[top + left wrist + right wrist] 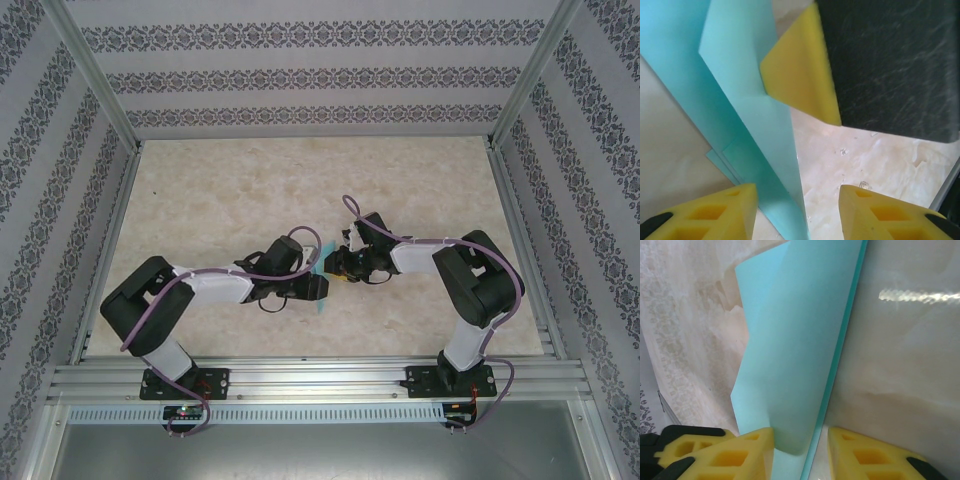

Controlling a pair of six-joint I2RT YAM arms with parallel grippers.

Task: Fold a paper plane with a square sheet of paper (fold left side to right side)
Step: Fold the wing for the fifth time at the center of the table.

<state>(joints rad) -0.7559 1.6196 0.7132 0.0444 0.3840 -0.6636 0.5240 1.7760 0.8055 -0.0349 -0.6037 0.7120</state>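
**Teal paper (pixel 755 130) is set between the two grippers at mid-table**

On the left of the overhead view, the left arm (pixel 190 290) is stretched toward the middle of the marbled table (pixel 250 190). Its gripper, the left gripper (pixel 797 192), is seen with the yellow fingertips (pixel 715 212) set widely apart. The paper runs down between them, closer to the left-hand finger, and is clamped by neither.

The paper is folded into several layers, with one long crease and overlapping flaps shown in the left wrist view. From above it is seen only as a narrow teal sliver (pixel 321 305), just where the two grippers meet.

On the far side of the paper, a yellow pad (pixel 795 70) of the right gripper is laid against the upper part of the folded flap.

In the right wrist view, the right gripper (pixel 800 435) is seen with a narrow gap between its fingers. The lower end of the paper (pixel 790 365) is passed through that gap and lies against one finger. The sheet is not actually pinched.

On the right, the right arm (pixel 470 280) is bent in from its base toward the centre.
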